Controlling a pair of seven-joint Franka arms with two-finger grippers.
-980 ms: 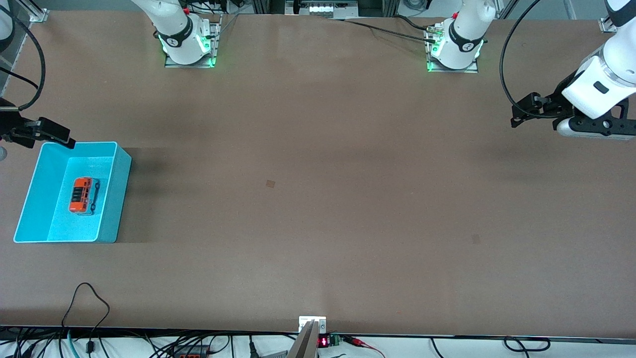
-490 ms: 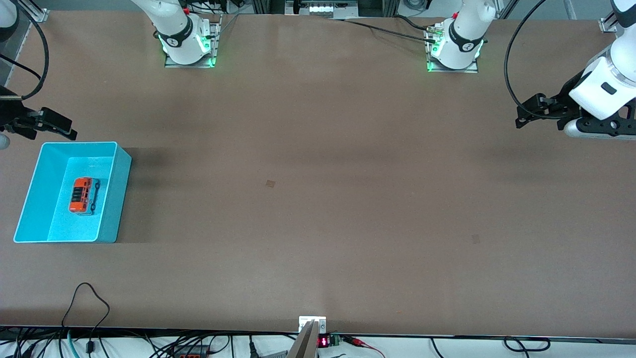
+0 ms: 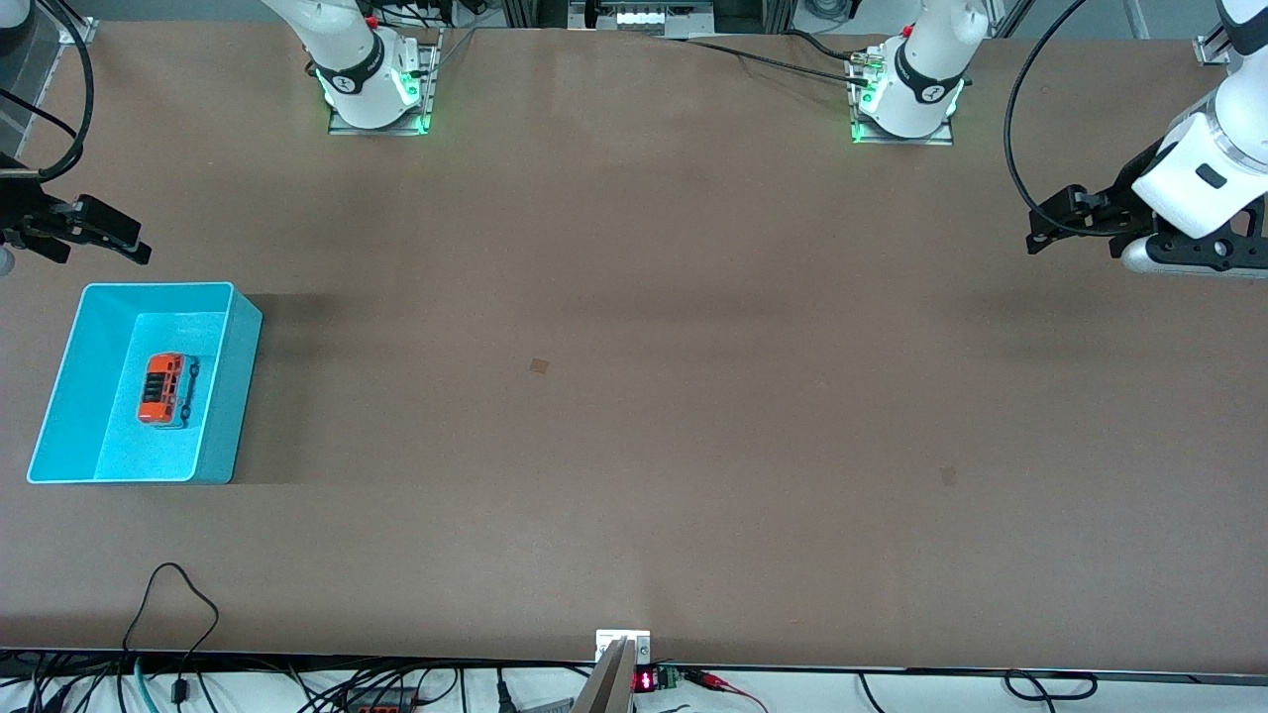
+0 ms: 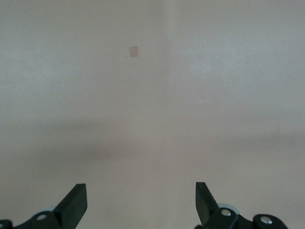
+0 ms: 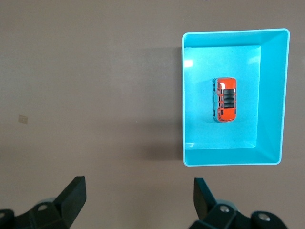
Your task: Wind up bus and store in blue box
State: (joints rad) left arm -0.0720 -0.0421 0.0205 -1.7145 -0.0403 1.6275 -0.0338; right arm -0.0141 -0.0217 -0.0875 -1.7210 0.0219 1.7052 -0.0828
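The small orange bus (image 3: 164,389) with dark roof windows lies on the floor of the light-blue box (image 3: 234,396), at the right arm's end of the table. It also shows in the right wrist view (image 5: 225,99), inside the box (image 5: 269,100). My right gripper (image 3: 119,241) is open and empty, up in the air over bare table just beside the box's wall that is farthest from the front camera; its fingers (image 5: 72,196) stand wide apart. My left gripper (image 3: 1040,236) is open and empty, raised over the left arm's end of the table; its fingers (image 4: 75,202) frame bare table.
The brown table (image 3: 634,396) has a small darker square patch (image 3: 538,365) near its middle and another (image 3: 948,476) toward the left arm's end. Cables and a small display (image 3: 644,681) lie along the table's edge nearest the front camera.
My right gripper has drawn away from the box's rim, toward the arms' bases and the table's end. My left gripper has shifted slightly toward the left arm's end. The bus has not moved.
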